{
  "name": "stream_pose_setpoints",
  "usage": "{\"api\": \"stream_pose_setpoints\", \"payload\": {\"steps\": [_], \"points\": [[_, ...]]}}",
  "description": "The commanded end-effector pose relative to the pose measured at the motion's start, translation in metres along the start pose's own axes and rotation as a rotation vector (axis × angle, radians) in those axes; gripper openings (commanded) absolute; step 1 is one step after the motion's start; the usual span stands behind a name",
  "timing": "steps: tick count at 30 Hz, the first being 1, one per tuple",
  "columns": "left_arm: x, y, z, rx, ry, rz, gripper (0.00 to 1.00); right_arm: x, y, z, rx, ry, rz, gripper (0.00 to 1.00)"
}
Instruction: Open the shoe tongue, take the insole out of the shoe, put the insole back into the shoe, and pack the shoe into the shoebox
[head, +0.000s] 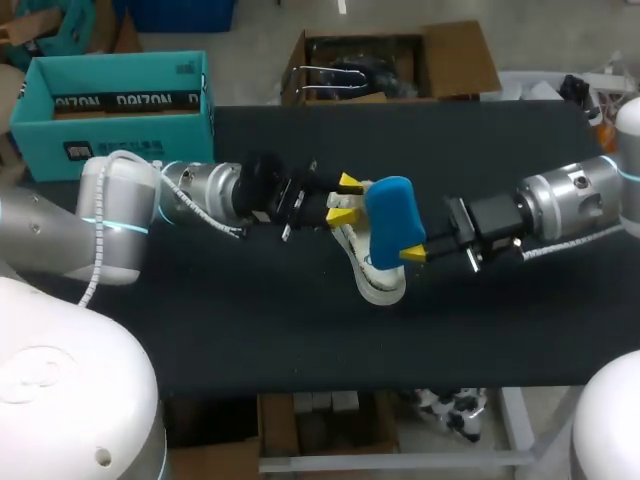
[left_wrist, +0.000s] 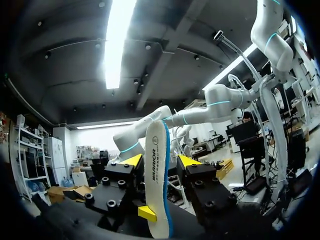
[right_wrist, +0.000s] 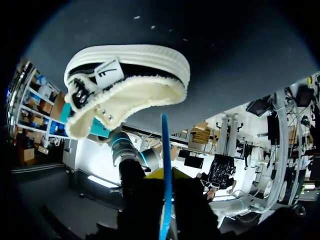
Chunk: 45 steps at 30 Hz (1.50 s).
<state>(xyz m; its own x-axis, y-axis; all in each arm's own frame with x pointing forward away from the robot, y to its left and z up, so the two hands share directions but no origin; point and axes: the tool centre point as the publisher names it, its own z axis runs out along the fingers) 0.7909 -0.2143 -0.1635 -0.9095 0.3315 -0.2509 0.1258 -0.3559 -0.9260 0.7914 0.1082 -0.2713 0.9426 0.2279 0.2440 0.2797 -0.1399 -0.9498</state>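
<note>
Refer to the head view for the overall layout. The black counter (head: 250, 330) carries the work, the left arm (head: 190, 195) enters from the left and the right arm (head: 570, 200) from the right. The teal shoebox (head: 110, 135) stands open at the counter's far left corner. Of its inside you can see only a brown strip.

The shoe (head: 380, 285) lies near the middle of the counter, well apart from the shoebox. In the head view the insole covers only part of it, leaving you one side and the near end. Consult the right wrist view for the whole shoe (right_wrist: 125, 82): thick white sole, dark upper, a labelled tongue, and a pale fuzzy lining at the opening, which faces that camera.

The blue insole (head: 390, 215) is out of the shoe and held in the air above it.

The right pincer (head: 410, 250) is closed on one end of the insole. Its own view shows the insole edge-on (right_wrist: 165, 165) between its dark fingers, with the shoe ahead of them.

The left pincer (head: 345, 198) stands open just beside the insole's other end. Only the left wrist view shows you the white underside of the insole (left_wrist: 157, 170). It stands upright between the two yellow tips with a gap on either side, and one yellow fingertip (left_wrist: 147, 213) of the right pincer presses against its near end.
</note>
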Motion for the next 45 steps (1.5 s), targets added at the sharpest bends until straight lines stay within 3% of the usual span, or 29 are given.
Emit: {"api": "stream_pose_setpoints", "payload": {"steps": [1,4,9,19,20,21,22,23,25,26,28,31,38,45], "points": [[0.001,-0.019,-0.018,-0.169,0.146,-0.064,1.0,0.0,0.005,-0.001,0.031,-0.023,-0.006,0.0],[0.008,-0.026,-0.033,-0.372,0.231,-0.071,1.0,-0.004,0.001,0.0,0.031,-0.033,0.001,0.0],[0.008,-0.026,-0.033,-0.372,0.231,-0.071,1.0,-0.015,-0.008,0.002,0.046,-0.069,-0.01,0.0],[0.008,-0.026,-0.033,-0.372,0.231,-0.071,1.0,-0.015,-0.008,0.002,0.046,-0.069,-0.01,0.0],[0.005,-0.025,-0.032,-0.383,0.258,-0.065,1.0,-0.015,-0.008,0.002,0.046,-0.069,-0.01,0.0],[0.003,-0.023,-0.03,-0.382,0.381,-0.023,1.0,-0.015,-0.008,0.002,0.046,-0.069,-0.01,0.0],[-0.004,-0.019,-0.032,-0.41,0.381,-0.035,1.0,-0.015,-0.008,0.002,0.046,-0.069,-0.01,0.0],[-0.006,-0.017,-0.032,-0.406,0.484,-0.017,1.0,-0.017,-0.012,0.002,0.049,-0.071,-0.029,0.0],[-0.017,-0.014,-0.038,-0.402,0.54,-0.004,1.0,-0.021,-0.015,0.003,0.057,-0.086,-0.021,0.0],[-0.019,-0.013,-0.04,-0.383,0.613,0.015,1.0,-0.023,-0.017,0.003,0.064,-0.092,-0.031,0.0],[-0.027,-0.011,-0.045,-0.364,0.685,-0.017,1.0,-0.027,-0.019,0.005,0.074,-0.118,-0.028,0.0],[-0.035,-0.005,-0.052,-0.412,0.777,-0.015,1.0,-0.034,-0.024,0.011,0.085,-0.173,-0.039,0.0],[-0.043,0.004,-0.062,-0.455,0.838,-0.024,1.0,-0.041,-0.027,0.018,0.052,-0.229,-0.094,0.0],[-0.042,0.009,-0.069,-0.424,0.887,-0.01,1.0,-0.045,-0.029,0.014,0.066,-0.226,-0.108,0.0]]}}
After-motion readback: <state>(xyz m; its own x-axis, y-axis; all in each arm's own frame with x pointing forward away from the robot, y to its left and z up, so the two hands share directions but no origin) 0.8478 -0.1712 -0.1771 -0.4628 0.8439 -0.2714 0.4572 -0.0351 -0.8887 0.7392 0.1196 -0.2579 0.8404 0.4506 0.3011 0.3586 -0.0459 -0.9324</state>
